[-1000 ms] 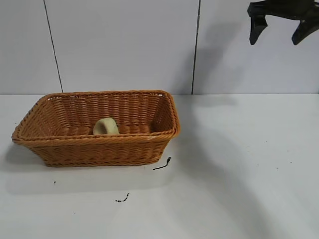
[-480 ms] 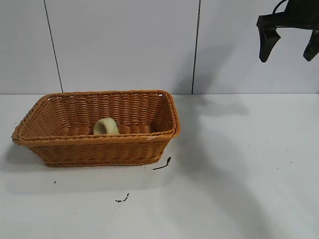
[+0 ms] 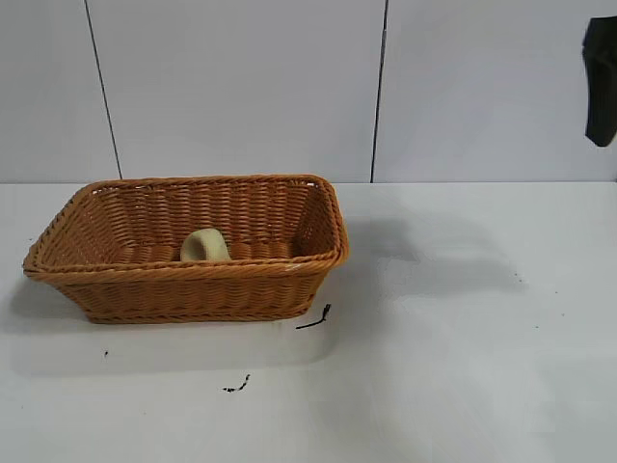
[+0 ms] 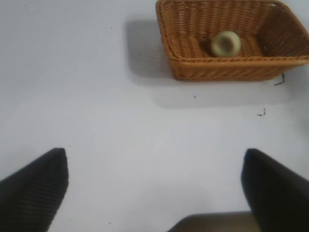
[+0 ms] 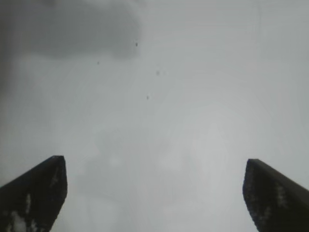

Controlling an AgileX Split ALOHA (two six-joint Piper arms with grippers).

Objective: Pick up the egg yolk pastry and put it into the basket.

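Observation:
The egg yolk pastry (image 3: 203,245), a small pale yellowish bun, lies tilted on its side inside the orange-brown wicker basket (image 3: 193,289) at the table's left. Both also show in the left wrist view, the pastry (image 4: 225,43) inside the basket (image 4: 231,67). My right gripper (image 5: 154,193) is open and empty, high at the far right edge of the exterior view, where only one dark finger (image 3: 601,82) shows. My left gripper (image 4: 154,188) is open and empty over bare table, far from the basket, and is out of the exterior view.
The white table (image 3: 463,338) carries two small black scraps (image 3: 314,318) (image 3: 237,386) in front of the basket's right corner. A grey panelled wall (image 3: 241,87) stands behind the table.
My right gripper has moved to the right and a little down, from above the table's right part to the edge of the exterior view. The pastry and basket have not moved.

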